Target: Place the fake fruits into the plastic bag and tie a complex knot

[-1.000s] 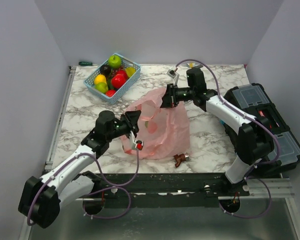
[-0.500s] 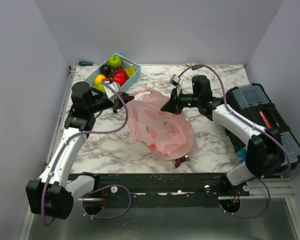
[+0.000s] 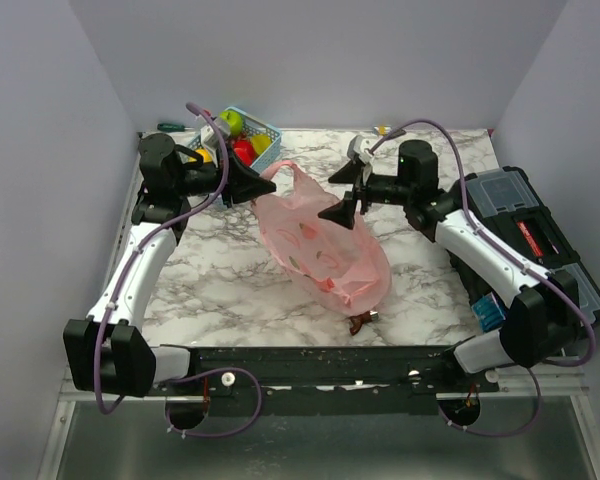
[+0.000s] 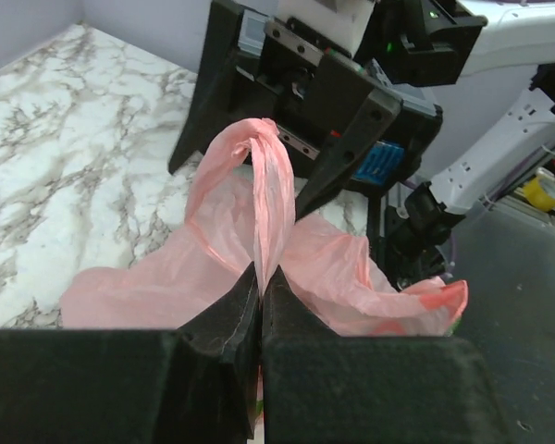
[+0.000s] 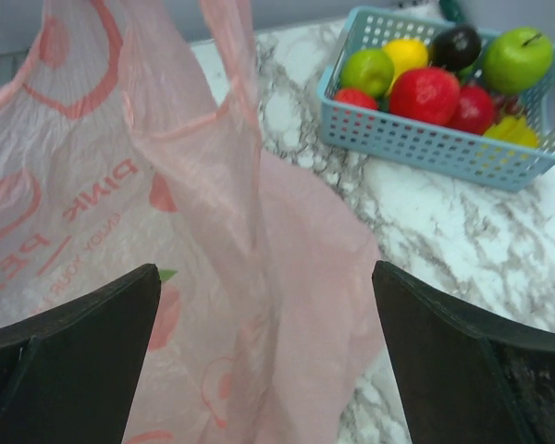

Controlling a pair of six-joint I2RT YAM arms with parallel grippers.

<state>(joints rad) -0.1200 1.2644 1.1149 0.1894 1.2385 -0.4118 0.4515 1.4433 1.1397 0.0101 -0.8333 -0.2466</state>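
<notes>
The pink plastic bag (image 3: 325, 250) lies mid-table, one loop handle (image 4: 259, 176) pulled up toward the back left. My left gripper (image 3: 268, 190) is shut on that handle, its pads (image 4: 261, 277) pinching the twisted pink strip. My right gripper (image 3: 337, 195) hovers open just right of the handle; its fingers (image 5: 74, 342) stand wide apart, with bag film (image 5: 259, 240) lying below the gap, not gripped. The fake fruits, green (image 5: 516, 57), red (image 5: 430, 92), yellow (image 5: 405, 54) and dark (image 5: 456, 44), sit in the blue basket (image 3: 265, 130). No knot shows.
The basket (image 5: 425, 148) stands at the back left, just behind my left gripper. A black toolbox (image 3: 525, 235) fills the right edge. A small brown object (image 3: 360, 322) lies by the front edge below the bag. A screwdriver (image 3: 170, 127) rests at the far left corner.
My left arm swung toward the back left, shut on the bag handle and stretched it out. My right gripper opened and let go of the bag. The bag shifted and flattened.
</notes>
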